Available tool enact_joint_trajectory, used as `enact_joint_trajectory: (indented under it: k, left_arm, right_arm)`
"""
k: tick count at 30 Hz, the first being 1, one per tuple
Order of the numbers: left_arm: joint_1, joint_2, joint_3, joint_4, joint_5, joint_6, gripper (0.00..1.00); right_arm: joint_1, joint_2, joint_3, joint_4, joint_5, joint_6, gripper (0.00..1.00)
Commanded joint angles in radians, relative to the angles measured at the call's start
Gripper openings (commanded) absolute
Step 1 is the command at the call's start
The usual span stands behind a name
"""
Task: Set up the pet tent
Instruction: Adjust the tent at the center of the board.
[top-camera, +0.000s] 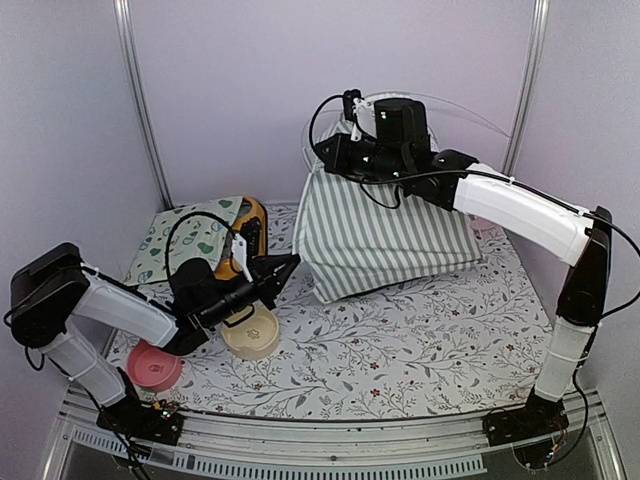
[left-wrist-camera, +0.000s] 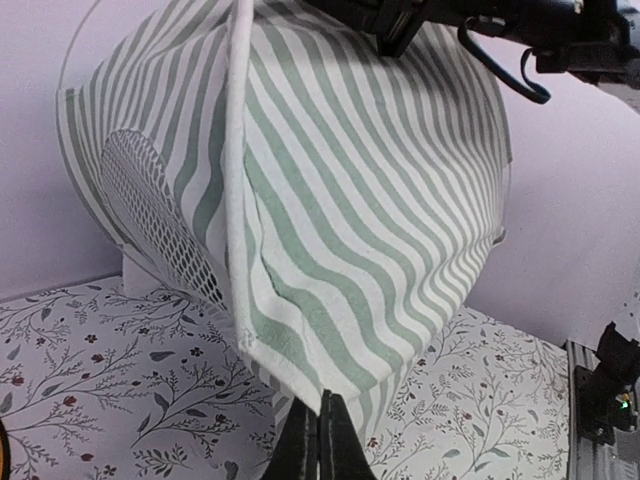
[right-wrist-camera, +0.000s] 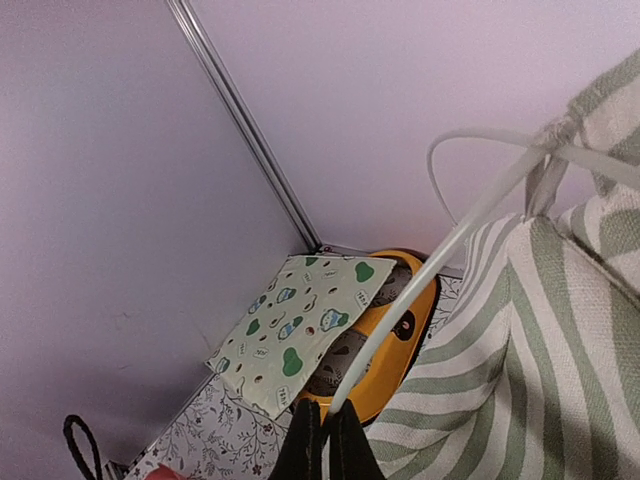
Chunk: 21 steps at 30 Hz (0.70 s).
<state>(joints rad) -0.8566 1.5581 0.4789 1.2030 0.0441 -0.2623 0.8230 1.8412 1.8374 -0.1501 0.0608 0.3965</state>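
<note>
Pet tent (top-camera: 385, 235) sits at the surface's (top-camera: 400, 350) back from above, right tool (top-camera: 350, 115) at its peak, left tool (top-camera: 291, 264) at its lower corner. Left wrist: tool pressed together under the hem, any catch unclear. Right wrist: tool pinching a white pole (right-wrist-camera: 420, 280)

The pet tent (top-camera: 385, 235) is coarse, matt woven cloth in grey-green and white stripes. Its door flap (left-wrist-camera: 155, 205) is open, net-like lace, and its poles (right-wrist-camera: 420, 290) look like smooth white plastic. At the table's 10 o'clock the mat (top-camera: 185, 235) is matt printed cloth beside a glossy orange-yellow plastic shell (top-camera: 255, 212), the table cover (top-camera: 400, 340) looks like matt printed fabric, and at 7 o'clock the pink bowl (top-camera: 155, 365) and cream bowl (top-camera: 250, 333) are smooth with a dull sheen.
</note>
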Motion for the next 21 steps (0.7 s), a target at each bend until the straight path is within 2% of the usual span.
enact_joint_trajectory:
  k: [1, 8, 12, 21]
  left_arm:
    - [-0.01, -0.055, 0.015, -0.036, 0.009, 0.039, 0.0]
    - [0.005, -0.032, 0.046, -0.181, -0.062, 0.028, 0.0]
    - [0.009, -0.013, 0.041, -0.174, -0.074, 0.004, 0.0]
    - [0.039, -0.024, 0.063, -0.244, -0.125, 0.009, 0.0]
  right_arm:
    - [-0.026, -0.012, -0.019, 0.069, 0.191, -0.18, 0.0]
    - [-0.069, -0.029, -0.002, 0.04, 0.093, -0.132, 0.0]
    - [-0.071, -0.036, 0.015, 0.031, 0.069, -0.118, 0.0]
    - [-0.073, -0.017, 0.066, -0.102, 0.025, -0.129, 0.0]
